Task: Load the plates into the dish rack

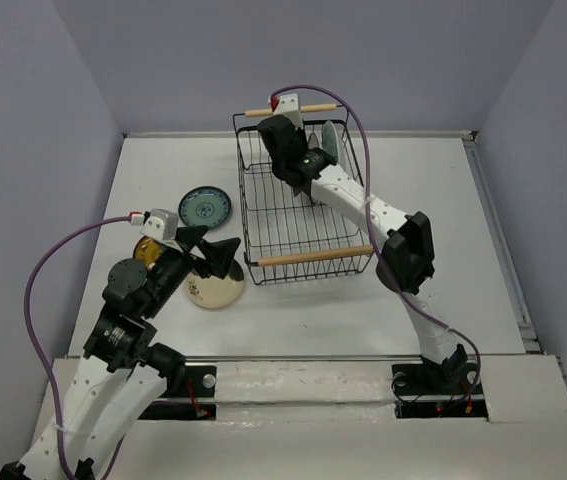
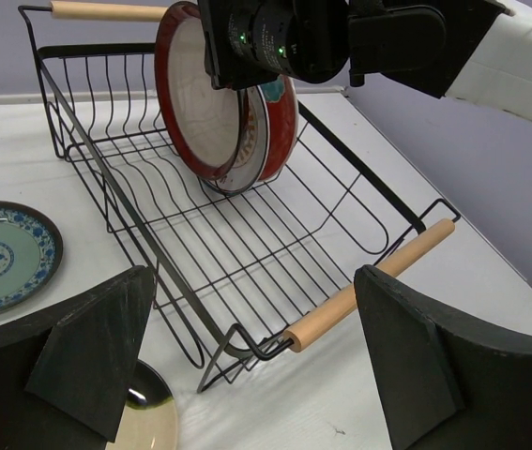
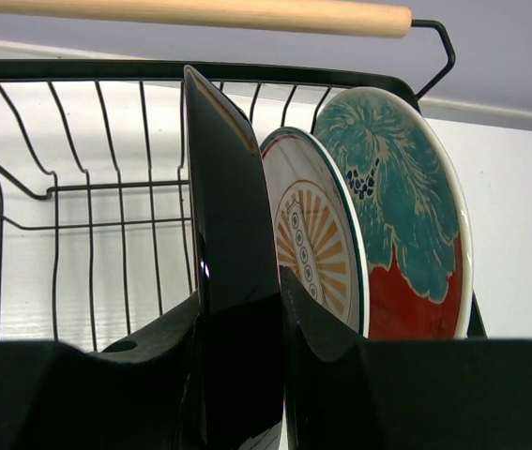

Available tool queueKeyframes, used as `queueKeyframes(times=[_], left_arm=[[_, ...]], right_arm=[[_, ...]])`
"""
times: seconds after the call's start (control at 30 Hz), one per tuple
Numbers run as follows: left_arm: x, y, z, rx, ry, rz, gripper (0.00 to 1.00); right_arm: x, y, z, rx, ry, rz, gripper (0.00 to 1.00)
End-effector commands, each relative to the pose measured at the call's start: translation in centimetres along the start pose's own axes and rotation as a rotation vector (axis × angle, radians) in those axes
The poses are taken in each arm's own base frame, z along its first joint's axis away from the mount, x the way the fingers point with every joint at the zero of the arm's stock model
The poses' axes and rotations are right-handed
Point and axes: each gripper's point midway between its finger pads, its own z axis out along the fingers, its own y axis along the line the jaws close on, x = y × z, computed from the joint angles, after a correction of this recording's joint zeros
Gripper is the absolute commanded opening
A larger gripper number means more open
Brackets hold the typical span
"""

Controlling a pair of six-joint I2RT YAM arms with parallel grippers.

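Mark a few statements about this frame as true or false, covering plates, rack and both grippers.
1. The right gripper is shut on the red-rimmed plate inside the rack. True.
2. No other plates are in the rack. False: a sunburst plate and a floral plate stand upright there.
3. The blue plate lies flat on the table, left of the rack. True.
4. The left gripper holds the cream plate. False: it is open and empty; that plate lies on the table.

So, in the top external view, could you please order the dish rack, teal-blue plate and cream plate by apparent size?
1. dish rack, clearly largest.
2. teal-blue plate and cream plate: about alike; cream one partly hidden, so unranked.
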Motion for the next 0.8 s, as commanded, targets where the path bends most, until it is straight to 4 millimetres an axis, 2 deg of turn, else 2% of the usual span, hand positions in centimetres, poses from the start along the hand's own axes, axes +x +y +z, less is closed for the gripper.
queueKeyframes(times=[0.0, 0.37, 0.57, 0.6, 0.7, 0.77], left_arm=[[-0.8, -0.5, 0.2, 0.025, -0.032, 0.025, 0.99], [-0.7, -0.2, 0.4, 0.014, -0.028, 0.024, 0.99], [-0.6, -0.1, 0.4, 0.011, -0.024, 0.025, 0.99], [-0.6, -0.1, 0.5, 0.011, -0.024, 0.025, 0.99], [-0.6, -0.2, 0.5, 0.012, -0.020, 0.023, 0.99], [-0.5, 0.0, 0.6, 0.007, -0.019, 0.023, 0.99]], right_arm=[[-5.3, -2.1, 0.7, 0.043, -0.138, 0.174, 0.07], [-3.6, -1.3, 3.9, 0.057, -0.119, 0.167, 0.07], [-3.1, -0.7, 4.3, 0.047, -0.112, 0.174, 0.07], [-3.0, -1.1, 4.7, 0.052, -0.111, 0.176, 0.07], [-2.1, -0.5, 5.2, 0.042, -0.097, 0.164, 0.07], [-1.5, -0.6, 5.8, 0.042, -0.085, 0.166, 0.11]])
